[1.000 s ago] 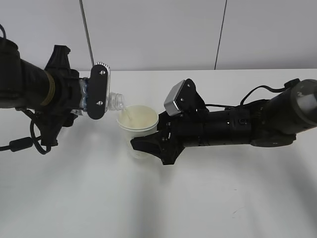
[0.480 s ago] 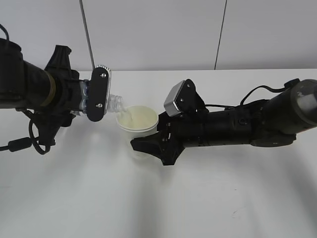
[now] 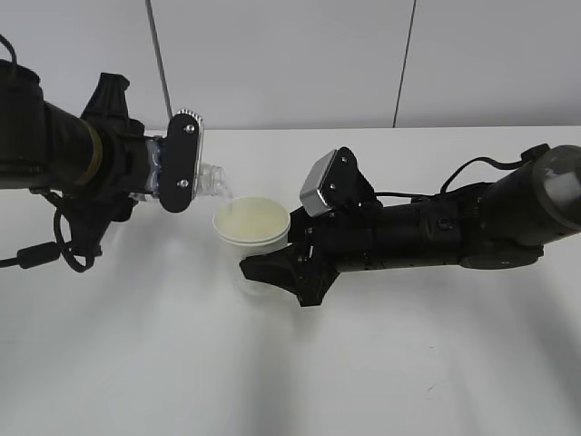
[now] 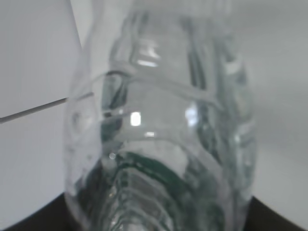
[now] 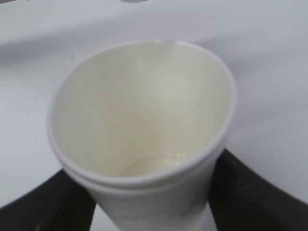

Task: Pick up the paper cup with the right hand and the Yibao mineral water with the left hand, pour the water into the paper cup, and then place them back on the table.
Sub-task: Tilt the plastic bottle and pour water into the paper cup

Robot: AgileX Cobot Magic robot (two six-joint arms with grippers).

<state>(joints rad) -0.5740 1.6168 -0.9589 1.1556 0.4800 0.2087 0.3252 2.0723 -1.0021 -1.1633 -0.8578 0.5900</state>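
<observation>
The left hand (image 3: 177, 163) grips the Yibao mineral water (image 3: 211, 180) tight, tipped sideways, its open mouth just above the paper cup (image 3: 251, 222). The right hand (image 3: 272, 268) squeezes that cup, holding it over the table (image 3: 300, 372).

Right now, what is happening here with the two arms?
The left tool holds the Yibao mineral water tipped on its side, its open neck just above the rim of the paper cup. The right tool grips the cup from the side over the table. A little water shows at the cup's bottom. Neither is set down yet.
</observation>
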